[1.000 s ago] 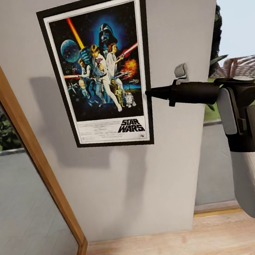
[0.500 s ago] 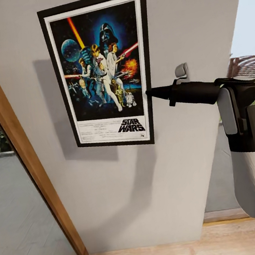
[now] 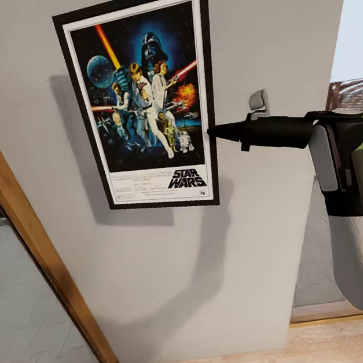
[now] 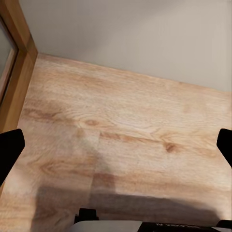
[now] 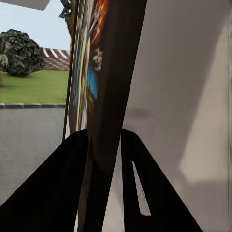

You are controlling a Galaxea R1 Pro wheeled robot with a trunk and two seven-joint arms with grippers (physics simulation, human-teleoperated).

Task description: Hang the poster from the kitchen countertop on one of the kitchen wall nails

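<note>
The right claw point(image 3: 216, 133) is pinching the right edge of the black-framed portrait Star Wars poster point(image 3: 143, 96), holding its long axis upright against the light grey wall point(image 3: 177, 264) at upper centre.

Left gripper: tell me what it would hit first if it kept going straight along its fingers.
Most likely the wooden floor. The left gripper is open and points down at the bare planks, with nothing between its fingertips and them. The grey wall lies beyond, so the floor should come first.
</note>
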